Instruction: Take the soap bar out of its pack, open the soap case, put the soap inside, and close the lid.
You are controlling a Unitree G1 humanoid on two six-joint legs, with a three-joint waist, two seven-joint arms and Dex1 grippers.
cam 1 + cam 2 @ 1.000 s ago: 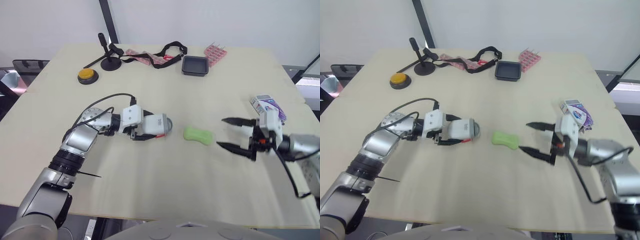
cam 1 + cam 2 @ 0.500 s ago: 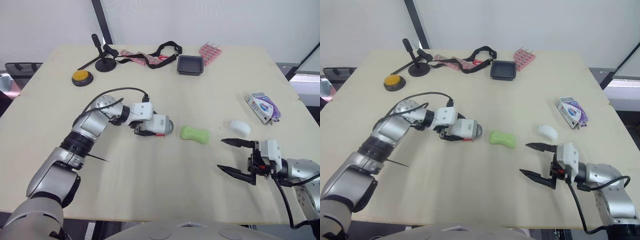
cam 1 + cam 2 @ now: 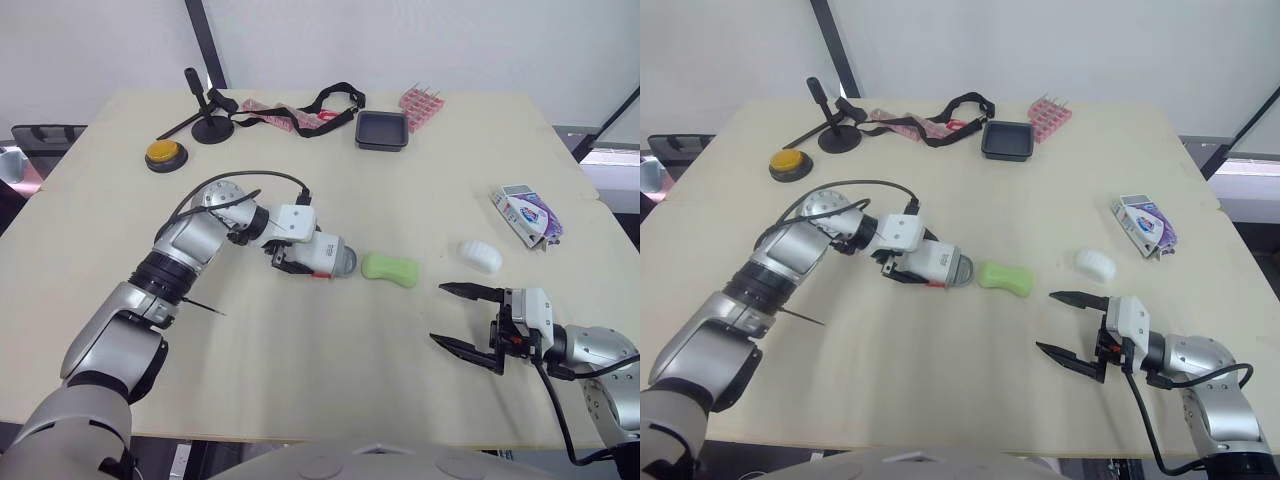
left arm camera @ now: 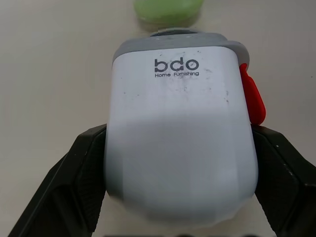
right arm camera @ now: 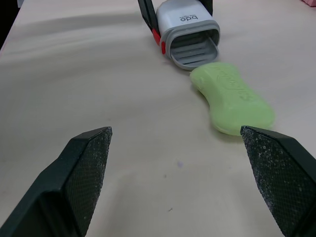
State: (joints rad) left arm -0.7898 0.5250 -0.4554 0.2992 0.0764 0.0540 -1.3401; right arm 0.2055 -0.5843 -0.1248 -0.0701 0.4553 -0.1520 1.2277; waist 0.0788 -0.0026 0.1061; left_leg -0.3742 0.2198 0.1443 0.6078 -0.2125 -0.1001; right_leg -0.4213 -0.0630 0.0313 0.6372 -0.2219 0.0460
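The green soap bar lies bare on the table's middle. My left gripper is shut on the white soap case, which lies on its side. The case's grey open mouth faces the soap bar, whose near end sits right at the mouth. The case has a red latch on one side. Its white lid lies apart to the right. My right gripper stands open near the front edge, nothing between its fingers. The empty soap pack rests at the far right.
At the back stand a black tray, a pink rack, a black strap, a small black stand and a yellow button. Bare tabletop lies between the two arms in front.
My left gripper has slid the case to the right until its mouth meets the soap. My right gripper drew back toward the front edge, leaving the white lid on the table.
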